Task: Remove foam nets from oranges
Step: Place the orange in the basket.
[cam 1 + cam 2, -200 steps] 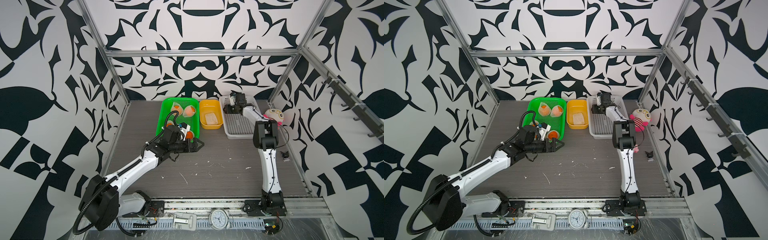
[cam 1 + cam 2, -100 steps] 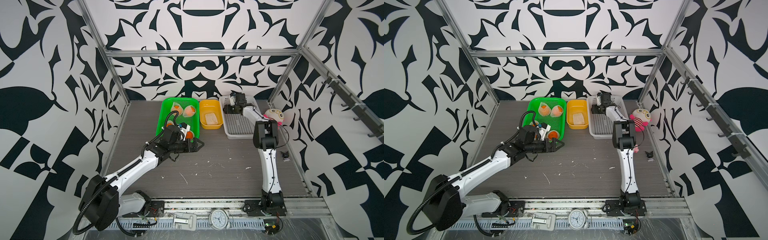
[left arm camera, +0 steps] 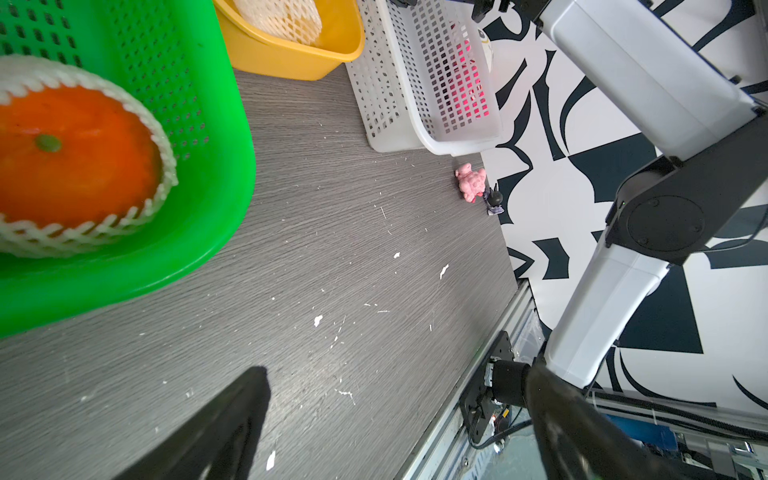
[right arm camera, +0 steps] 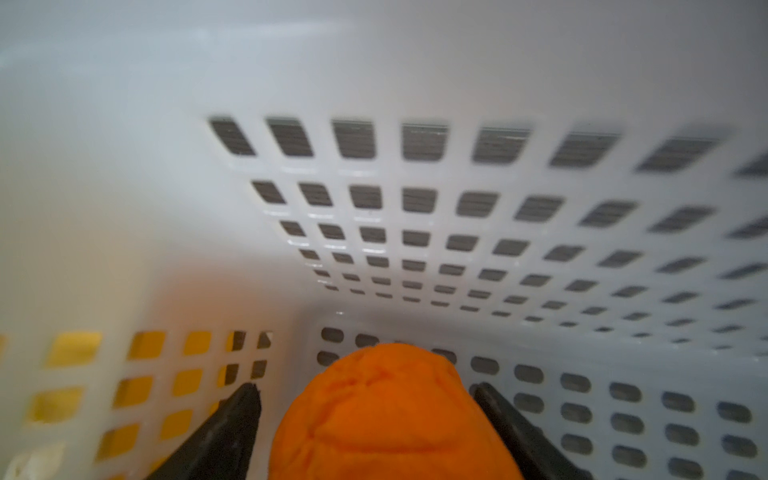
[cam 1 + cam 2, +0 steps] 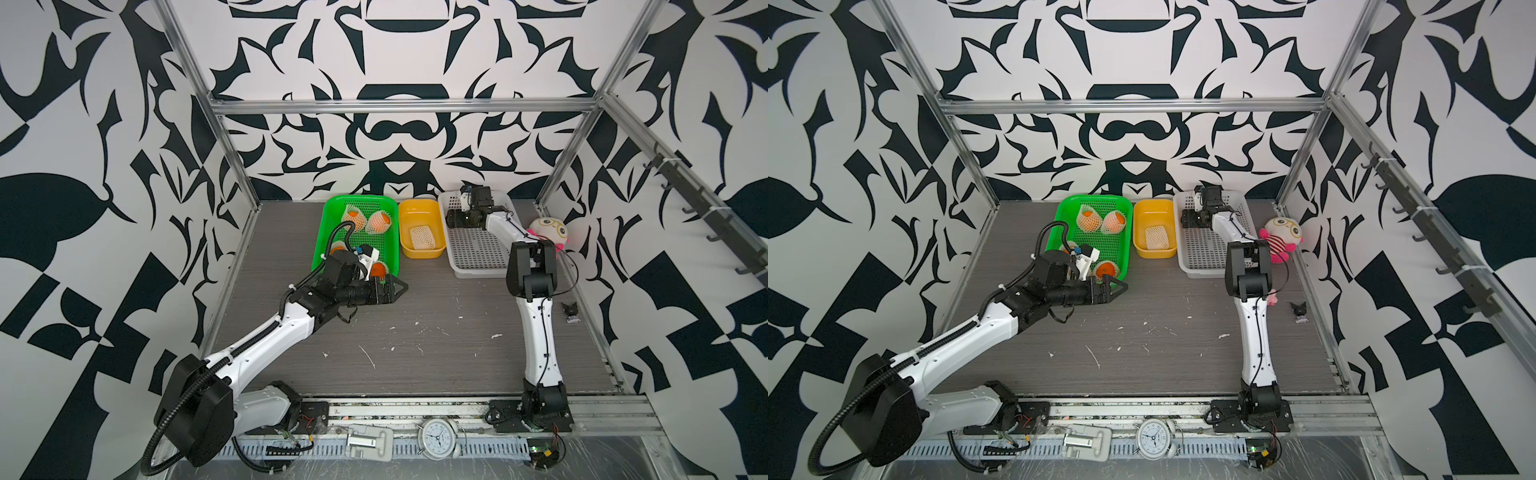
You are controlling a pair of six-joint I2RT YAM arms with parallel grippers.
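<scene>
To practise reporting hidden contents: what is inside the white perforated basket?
The right wrist view shows one net-free orange in a corner of the white basket, between the open jaws of the right end effector. In both top views the right arm hides it.

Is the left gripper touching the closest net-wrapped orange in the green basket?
Apart. The left wrist view shows the left gripper over grey table, the green plastic basket's wall between it and the netted orange.

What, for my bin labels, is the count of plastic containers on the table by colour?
Green perforated plastic basket: 1
Yellow-orange smooth plastic tub: 1
White perforated plastic basket: 1
Total: 3
</scene>
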